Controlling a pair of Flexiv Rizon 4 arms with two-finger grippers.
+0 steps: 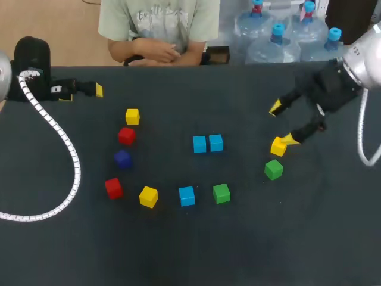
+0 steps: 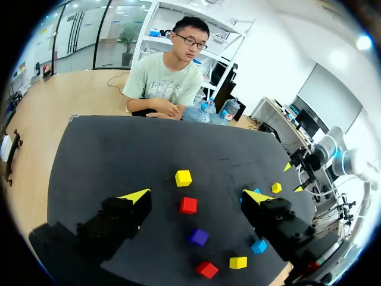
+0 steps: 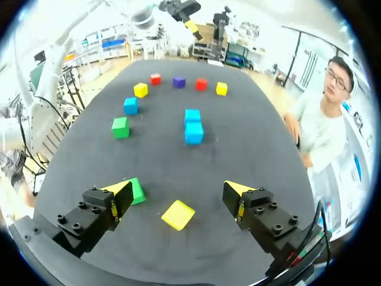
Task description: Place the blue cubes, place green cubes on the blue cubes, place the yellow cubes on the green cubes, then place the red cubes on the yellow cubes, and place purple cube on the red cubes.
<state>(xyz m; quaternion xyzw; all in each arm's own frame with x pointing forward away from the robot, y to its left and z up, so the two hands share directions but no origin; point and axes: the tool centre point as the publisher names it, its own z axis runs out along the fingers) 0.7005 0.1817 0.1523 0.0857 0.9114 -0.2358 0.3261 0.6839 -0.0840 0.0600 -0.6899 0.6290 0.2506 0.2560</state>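
Our right pincer hangs spread wide over a yellow cube, gripping nothing.

Seen from our right wrist, that yellow cube lies on the dark table between our parted yellow tips and neither tip touches it; a green cube sits just beside it, close to one finger. Our left pincer is at the table's far left, its fingers also well apart and holding nothing. Two blue cubes sit almost touching side by side near the middle. A third blue cube and a second green cube lie nearer us, close but apart. To their left, a loose arc runs yellow, red, the purple cube, red, yellow. Every cube rests singly on the table, its faces plain colour.
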